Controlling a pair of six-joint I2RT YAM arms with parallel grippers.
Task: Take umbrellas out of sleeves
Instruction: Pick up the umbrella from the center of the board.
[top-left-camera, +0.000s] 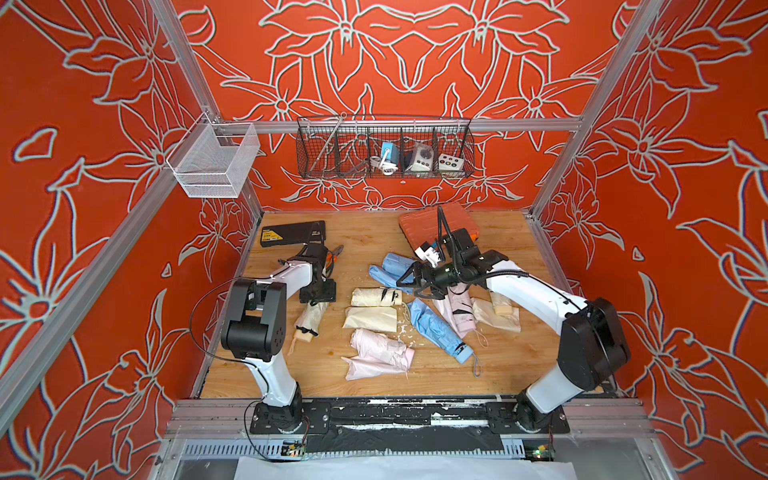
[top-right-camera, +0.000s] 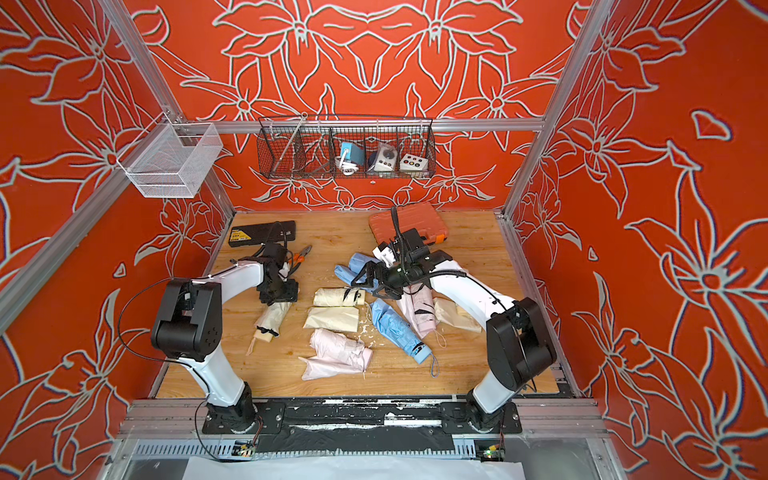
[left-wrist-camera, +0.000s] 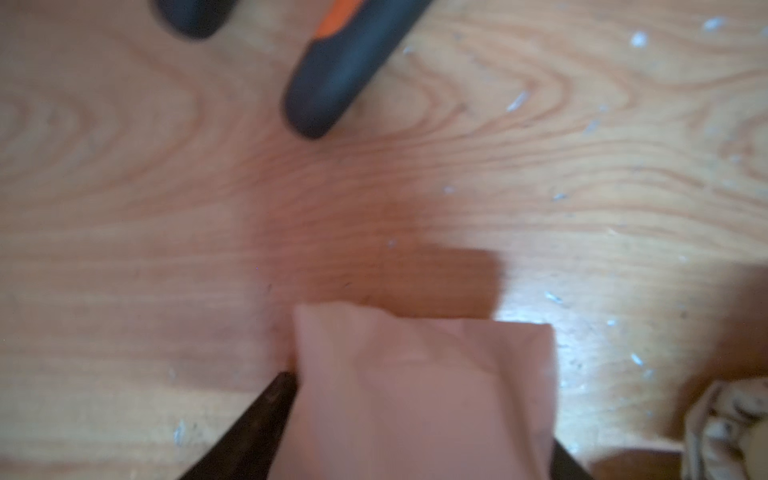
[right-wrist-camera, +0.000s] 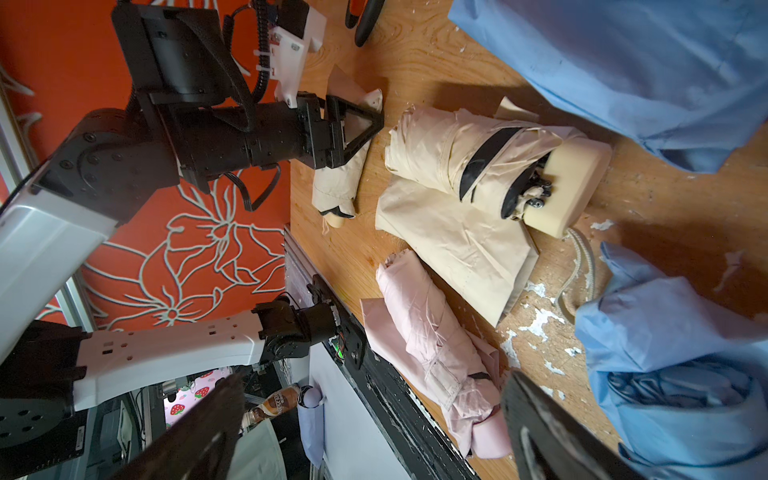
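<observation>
My left gripper (top-left-camera: 318, 291) points down at the far closed end of a cream sleeve (left-wrist-camera: 419, 374), and its jaws are closing around the fabric. That sleeve covers a cream umbrella (top-left-camera: 309, 320) whose handle sticks out toward the front. My right gripper (top-left-camera: 415, 286) hangs open and empty above the middle pile; its fingers (right-wrist-camera: 540, 415) stand wide apart. Below it lie a bare cream umbrella (top-left-camera: 376, 297) with a black strap, a flat cream sleeve (top-left-camera: 370, 319) and a pink umbrella (top-left-camera: 380, 347) on its pink sleeve. A blue sleeve (top-left-camera: 390, 270) lies behind.
A sleeved blue umbrella (top-left-camera: 436, 328), a pink one (top-left-camera: 457, 311) and cream pieces (top-left-camera: 498, 316) lie under my right arm. An orange case (top-left-camera: 438, 226) and a black case (top-left-camera: 293, 233) sit at the back. Orange-handled pliers (top-left-camera: 334, 254) lie beside my left wrist. Wire baskets (top-left-camera: 384, 151) hang on the wall.
</observation>
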